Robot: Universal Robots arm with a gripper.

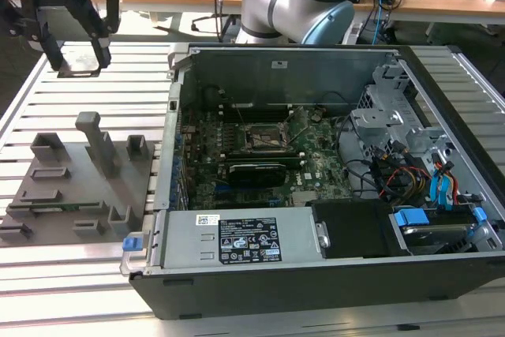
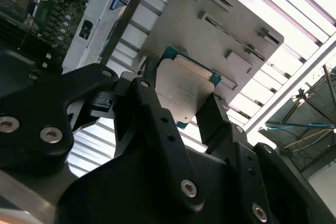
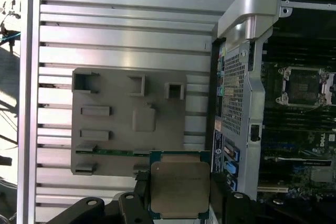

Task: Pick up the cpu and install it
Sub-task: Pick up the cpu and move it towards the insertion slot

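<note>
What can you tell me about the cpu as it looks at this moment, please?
The cpu is a flat square chip: a dull silvery metal lid with a pinkish sheen on a teal-green board rim. The end effector clamps it by two opposite edges, lid facing the wrist cameras. It hangs above the slatted table, outside the computer case.
</note>
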